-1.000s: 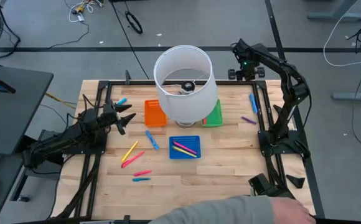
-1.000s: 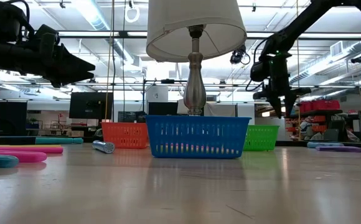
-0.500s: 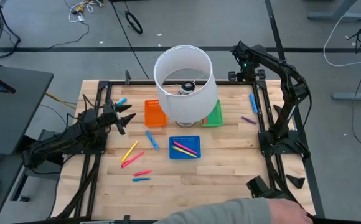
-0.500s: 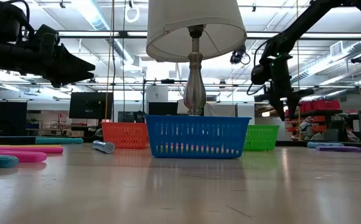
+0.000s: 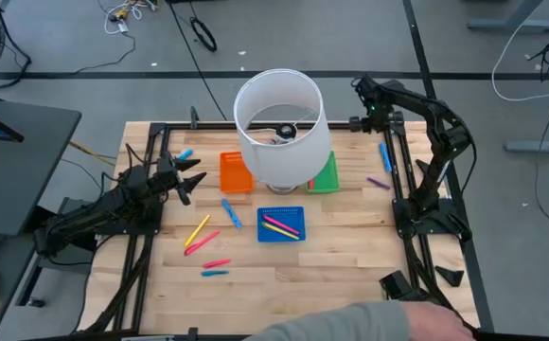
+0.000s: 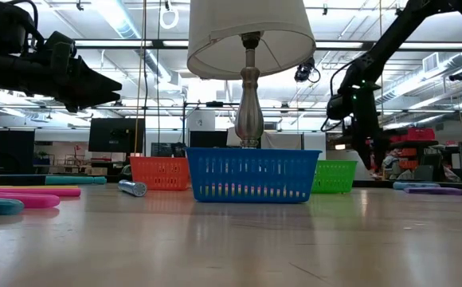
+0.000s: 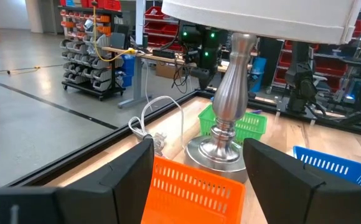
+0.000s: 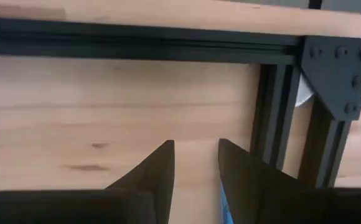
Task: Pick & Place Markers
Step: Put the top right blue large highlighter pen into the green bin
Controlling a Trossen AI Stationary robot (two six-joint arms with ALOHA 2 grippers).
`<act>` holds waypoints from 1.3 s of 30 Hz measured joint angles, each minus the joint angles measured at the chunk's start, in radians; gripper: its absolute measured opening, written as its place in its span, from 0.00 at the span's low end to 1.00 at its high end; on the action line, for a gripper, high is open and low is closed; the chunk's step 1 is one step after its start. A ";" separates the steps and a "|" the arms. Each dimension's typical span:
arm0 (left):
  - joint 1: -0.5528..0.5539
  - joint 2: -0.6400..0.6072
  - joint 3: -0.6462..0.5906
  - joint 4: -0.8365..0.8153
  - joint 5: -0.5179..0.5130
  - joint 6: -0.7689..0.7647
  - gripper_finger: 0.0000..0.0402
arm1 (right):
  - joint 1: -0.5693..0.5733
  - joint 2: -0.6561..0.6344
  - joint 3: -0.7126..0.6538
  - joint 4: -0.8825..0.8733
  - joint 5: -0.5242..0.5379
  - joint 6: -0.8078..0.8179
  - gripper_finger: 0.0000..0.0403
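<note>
Loose markers lie flat on the wooden table: a blue one (image 5: pixel 385 156) and a purple one (image 5: pixel 379 183) by the right rail, and a light-blue one (image 5: pixel 185 152), a blue one (image 5: pixel 231 213), a yellow one (image 5: pixel 197 230) and red ones (image 5: pixel 216 263) on the left half. Pink and yellow markers (image 5: pixel 279 225) lie in the blue tray (image 5: pixel 296 233). My right gripper (image 5: pixel 370 118) (image 8: pixel 196 144) points down over bare wood at the far right corner, open and holding nothing. My left gripper (image 5: pixel 187 175) (image 7: pixel 199 155) waits open at the left, held level.
A table lamp (image 5: pixel 279 128) stands at the far middle, with an orange tray (image 5: pixel 236 172) to its left and a green tray (image 5: pixel 324 173) to its right. Dark frame rails (image 8: pixel 274 130) run just beside my right gripper. A person's sleeve (image 5: pixel 369 322) reaches over the near edge.
My right gripper has sunk toward the table at the far right corner, still pointing down, its finger gap unchanged. No marker has moved.
</note>
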 joint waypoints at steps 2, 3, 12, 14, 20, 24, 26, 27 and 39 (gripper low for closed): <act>0.000 0.000 0.000 0.000 0.000 0.000 0.63 | -0.004 0.000 0.000 -0.009 0.000 0.010 0.31; 0.000 0.000 0.000 0.000 0.000 0.000 0.63 | -0.006 0.000 0.000 -0.004 0.000 0.010 0.31; 0.000 0.000 0.000 0.000 0.000 0.000 0.63 | -0.013 0.056 0.030 -0.001 -0.003 0.016 0.31; 0.000 0.000 0.000 0.000 0.000 0.000 0.63 | -0.010 0.078 0.049 -0.016 -0.001 0.016 0.31; 0.000 0.000 0.000 0.000 0.000 0.000 0.63 | -0.016 0.170 0.099 -0.102 0.064 0.012 0.31; 0.000 0.000 0.000 0.000 0.000 0.000 0.63 | -0.013 0.209 0.125 -0.148 0.111 0.016 0.31; 0.000 0.000 0.000 0.000 0.000 0.000 0.63 | -0.013 0.210 0.131 -0.156 0.112 0.020 0.30; 0.000 0.000 0.000 0.000 0.000 0.000 0.63 | -0.013 0.211 0.132 -0.156 0.112 0.022 0.30; 0.000 0.000 0.000 0.000 0.000 0.000 0.63 | -0.013 0.260 0.159 -0.190 0.127 0.052 0.30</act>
